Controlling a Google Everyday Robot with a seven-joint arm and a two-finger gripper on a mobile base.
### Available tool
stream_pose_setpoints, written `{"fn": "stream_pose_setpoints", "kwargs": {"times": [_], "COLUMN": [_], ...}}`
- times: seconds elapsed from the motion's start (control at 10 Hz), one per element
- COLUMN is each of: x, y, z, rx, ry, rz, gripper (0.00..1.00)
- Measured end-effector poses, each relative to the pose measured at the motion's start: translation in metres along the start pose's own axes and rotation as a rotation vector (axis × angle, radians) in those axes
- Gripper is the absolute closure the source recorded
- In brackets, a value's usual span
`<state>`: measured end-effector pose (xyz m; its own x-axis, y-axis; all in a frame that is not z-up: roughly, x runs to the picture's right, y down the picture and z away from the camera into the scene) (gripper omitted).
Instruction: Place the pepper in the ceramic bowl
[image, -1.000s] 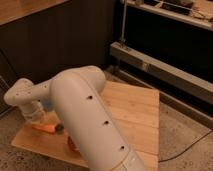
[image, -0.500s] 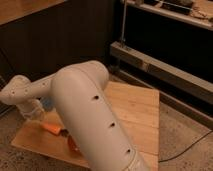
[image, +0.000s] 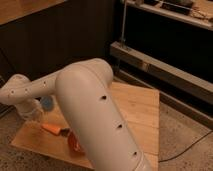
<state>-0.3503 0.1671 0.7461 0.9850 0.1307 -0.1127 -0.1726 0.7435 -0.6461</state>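
The white arm (image: 95, 115) reaches across the bench (image: 142, 107), its hand (image: 31, 111) pointing down; it grasps nothing. The pepper (image: 52, 130) lies just beside the hand, the ceramic bowl (image: 75, 142) just past it.

Arm (image: 95, 115): smooth off-white plastic-looking shell w/ a soft sheen & small dark holes; gripper (image: 31, 111) at its far left end, over the board's left edge just above-left of the pepper, looks pale & semi-clear. Board (image: 140, 107): pale bare wood, matt, faint grain; floor (image: 187, 132) speckled & rough-looking; rail (image: 150, 67) behind looks like dull grey metal. Pepper (image: 51, 129) has smooth orange skin; ceramic bowl (image: 74, 143) shows only a reddish sliver by the arm, finish unclear; cup (image: 46, 103) light blue, matt-looking.
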Motion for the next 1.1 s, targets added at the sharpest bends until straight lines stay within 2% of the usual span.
{"fn": "stream_pose_setpoints", "kwargs": {"times": [0.1, 0.3, 0.7, 1.1], "x": [0.005, 0.012, 0.02, 0.03], "y": [0.005, 0.014, 0.025, 0.018], "z": [-0.002, -0.001, 0.01, 0.026], "rx": [-0.002, -0.009, -0.016, -0.008], "ry": [-0.001, 0.001, 0.03, 0.058], "rz": [0.021, 0.041, 0.045, 0.06], "gripper": [0.29, 0.2, 0.2, 0.2]}}
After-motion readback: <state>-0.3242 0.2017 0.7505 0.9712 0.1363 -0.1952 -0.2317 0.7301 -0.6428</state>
